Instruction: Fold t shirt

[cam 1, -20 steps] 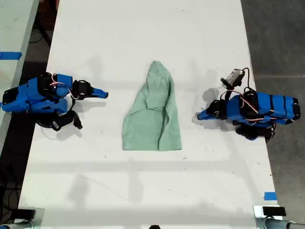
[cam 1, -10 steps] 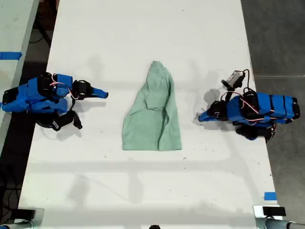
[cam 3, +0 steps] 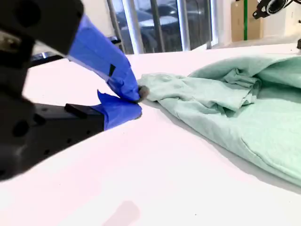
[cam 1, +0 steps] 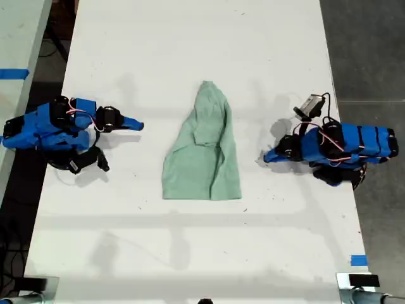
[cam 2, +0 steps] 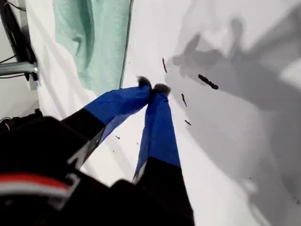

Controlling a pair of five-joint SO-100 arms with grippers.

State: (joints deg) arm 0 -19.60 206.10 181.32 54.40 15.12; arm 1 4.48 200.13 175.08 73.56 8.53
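T shirt (cam 1: 204, 149): pale mint, wrinkled, flat on the white table (cam 1: 190, 38) near its middle in the exterior view. Narrow end points to 12 o'clock and the straight hem to 6 o'clock. One side is folded over the body, leaving a long crease.

First gripper (cam 1: 267, 155): at the shirt's 3 o'clock in the exterior view, tip aimed at the cloth but apart from it, with bare table between. In the first wrist view its blue fingers (cam 2: 117, 103) are pressed tip to tip with nothing between them. The shirt lies beyond the tips, and small dark marks (cam 2: 207, 81) dot the table nearby.

Second gripper (cam 1: 138, 125): at the shirt's 9 o'clock in the exterior view, well apart from the cloth. The second wrist view shows it low over the table, blue fingers (cam 3: 108, 61) clenched at the tips and empty, with the shirt farther along the table.

Blue tape (cam 1: 358, 259) sits near the table's 5 o'clock corner in the exterior view.
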